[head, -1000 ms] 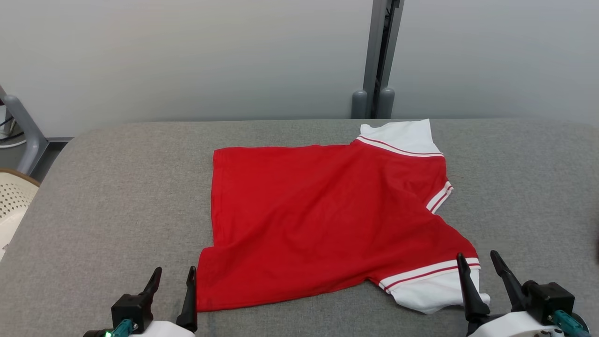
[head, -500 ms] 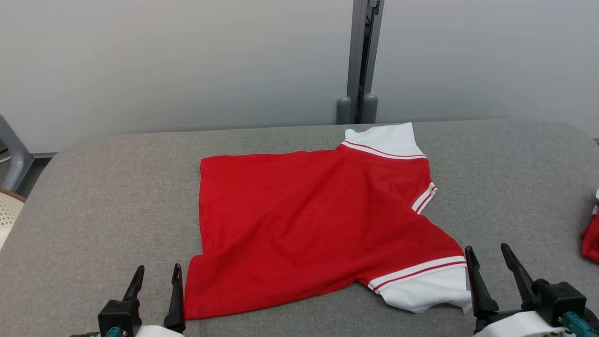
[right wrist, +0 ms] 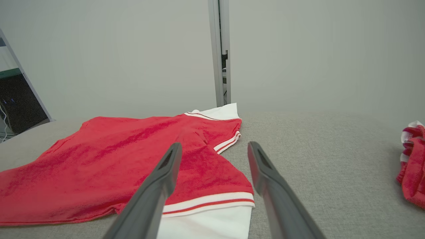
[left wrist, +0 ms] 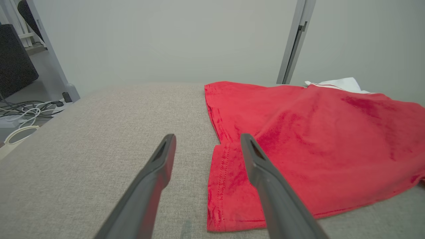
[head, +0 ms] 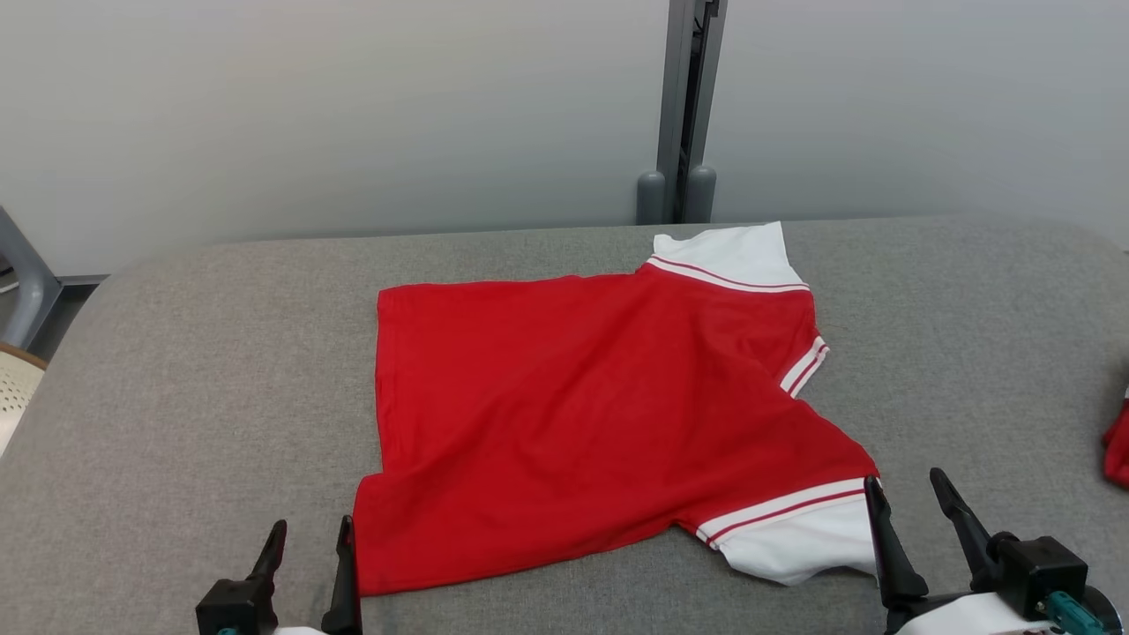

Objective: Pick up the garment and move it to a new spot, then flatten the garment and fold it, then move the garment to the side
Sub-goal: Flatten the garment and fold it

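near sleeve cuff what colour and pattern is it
The near sleeve cuff is white, with a thin red stripe where it meets the red shirt. Clearest in the right wrist view.

The garment (head: 582, 414) lies spread on the middle of the table (head: 176, 353). The left gripper (head: 313, 523) is at its near left corner and the right gripper (head: 904, 477) at its near right sleeve (head: 794, 538). A 2nd cloth (head: 1118, 450) lies well apart at the table's right edge. 1 post (head: 684, 97) stands behind the table.
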`<state>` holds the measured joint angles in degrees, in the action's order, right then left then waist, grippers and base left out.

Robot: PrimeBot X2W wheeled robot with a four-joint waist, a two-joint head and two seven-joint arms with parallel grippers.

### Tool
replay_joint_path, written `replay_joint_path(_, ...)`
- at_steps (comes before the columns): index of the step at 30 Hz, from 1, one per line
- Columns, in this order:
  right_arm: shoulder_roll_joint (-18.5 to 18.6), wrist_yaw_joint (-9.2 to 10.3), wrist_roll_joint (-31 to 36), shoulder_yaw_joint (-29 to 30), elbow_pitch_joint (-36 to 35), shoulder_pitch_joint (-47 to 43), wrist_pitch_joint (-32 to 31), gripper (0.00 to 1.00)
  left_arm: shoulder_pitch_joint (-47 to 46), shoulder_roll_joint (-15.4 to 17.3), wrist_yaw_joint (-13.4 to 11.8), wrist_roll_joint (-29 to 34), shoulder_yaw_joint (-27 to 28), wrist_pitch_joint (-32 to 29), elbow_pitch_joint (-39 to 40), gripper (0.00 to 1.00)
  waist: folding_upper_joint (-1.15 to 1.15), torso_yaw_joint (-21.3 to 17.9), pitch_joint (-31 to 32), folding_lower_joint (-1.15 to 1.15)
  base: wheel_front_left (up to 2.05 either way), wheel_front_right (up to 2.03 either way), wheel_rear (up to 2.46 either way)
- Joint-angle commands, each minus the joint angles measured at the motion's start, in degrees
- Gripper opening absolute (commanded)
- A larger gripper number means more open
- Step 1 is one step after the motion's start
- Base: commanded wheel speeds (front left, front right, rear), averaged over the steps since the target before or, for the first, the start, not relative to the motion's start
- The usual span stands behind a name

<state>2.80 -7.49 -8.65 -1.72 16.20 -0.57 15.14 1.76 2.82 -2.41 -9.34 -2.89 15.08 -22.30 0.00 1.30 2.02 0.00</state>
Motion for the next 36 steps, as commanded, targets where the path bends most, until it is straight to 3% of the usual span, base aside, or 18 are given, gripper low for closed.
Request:
replay_joint_path(1, 0.3, -0.01, -0.2, 0.1, 1.0, 0.0, 0.0, 1.00, -0.6, 0.2, 0.0, -1.1, -0.5, 0.1, -1.0, 1.00, 0.00, -0.1, -1.2, 0.00, 0.00, 0.00, 0.00)
replay_joint_path(11, 0.3, -0.01, 1.9, 0.2, 6.1, 1.5, 0.0, 1.00, -2.9, 0.3, -1.7, -4.9, -2.3, 0.1, -7.5, 1.00, 0.00, -1.0, -6.0, 0.00, 0.00, 0.00, 0.00)
replay_joint_path(20, 0.3, -0.01, 3.1, 1.2, 6.9, 3.3, 0.0, 1.00, -5.9, 0.2, -1.4, -7.1, -2.9, 0.1, -14.4, 1.00, 0.00, -2.4, -8.6, 0.00, 0.00, 0.00, 0.00)
replay_joint_path(21, 0.3, -0.01, 3.2, 1.3, 7.0, 3.5, 0.0, 1.00, -6.1, 0.2, -1.5, -7.4, -3.0, 0.0, -15.1, 0.92, 0.00, -2.5, -8.8, 0.00, 0.00, 0.00, 0.00)
replay_joint_path(22, 0.3, -0.01, 3.2, 1.4, 7.0, 3.6, 0.0, 1.00, -6.2, 0.2, -1.6, -7.6, -3.2, 0.0, -15.8, 0.69, 0.00, -2.6, -8.9, 0.00, 0.00, 0.00, 0.00)
replay_joint_path(23, 0.3, -0.01, 3.3, 1.6, 7.1, 3.7, 0.0, 1.00, -6.3, 0.1, -1.5, -8.0, -3.6, -0.1, -16.5, 0.38, 0.00, -2.7, -8.9, 0.00, 0.00, 0.00, 0.00)
replay_joint_path(24, 0.3, -0.01, 3.3, 1.7, 7.2, 3.7, 0.0, 1.00, -6.5, 0.1, -1.5, -8.2, -4.0, -0.2, -17.1, 0.13, 0.00, -2.8, -8.9, 0.00, 0.00, 0.00, 0.00)
replay_joint_path(25, 0.3, -0.01, 3.2, 1.9, 7.3, 3.6, 0.0, 1.00, -6.6, 0.1, -1.2, -8.4, -4.4, -0.2, -17.6, 0.00, 0.00, -2.9, -8.9, 0.00, 0.00, 0.00, 0.00)
replay_joint_path(30, 0.3, -0.01, 3.2, 2.4, 8.0, 2.8, 0.0, 1.00, -7.3, 0.1, -0.3, -8.9, -6.0, -0.3, -18.7, 0.00, 0.00, -2.9, -8.5, 0.00, 0.00, 0.00, 0.00)
replay_joint_path(36, 0.3, -0.01, 2.9, 1.9, 10.7, 1.8, 0.0, 1.00, -7.6, 0.3, -0.5, -7.3, -4.7, 0.0, -13.5, 0.00, 0.00, -2.5, -8.4, 0.00, 0.00, 0.00, 0.00)
